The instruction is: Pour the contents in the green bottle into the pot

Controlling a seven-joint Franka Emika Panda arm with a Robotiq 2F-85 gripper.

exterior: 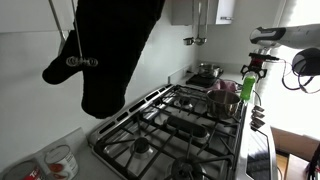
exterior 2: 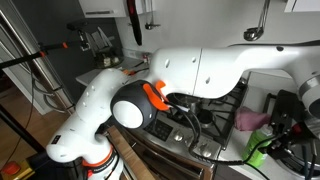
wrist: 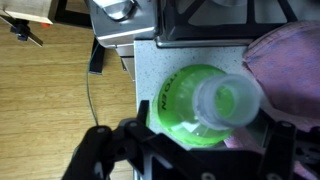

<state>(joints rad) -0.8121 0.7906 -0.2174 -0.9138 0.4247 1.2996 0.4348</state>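
Note:
The green bottle point(exterior: 247, 88) stands upright at the right edge of the stove, reached from above by my gripper point(exterior: 256, 66). In the wrist view I look down on the bottle point(wrist: 185, 105) and its open clear neck. My gripper point(wrist: 200, 150) has a black finger on each side of it. The bottle also shows low in an exterior view point(exterior 2: 258, 152). The shiny steel pot point(exterior: 224, 101) sits on the stove's near right burner, just beside the bottle. A pink rounded surface point(wrist: 292, 70) next to the bottle seems to be a cloth.
A black oven mitt point(exterior: 110, 50) hangs in the foreground. A shiny steel pot point(exterior: 208, 70) stands at the stove's back. The gas stove grates point(exterior: 170, 125) fill the middle. The robot arm point(exterior 2: 200, 70) blocks much of an exterior view. Wooden floor point(wrist: 50, 90) lies beyond the counter edge.

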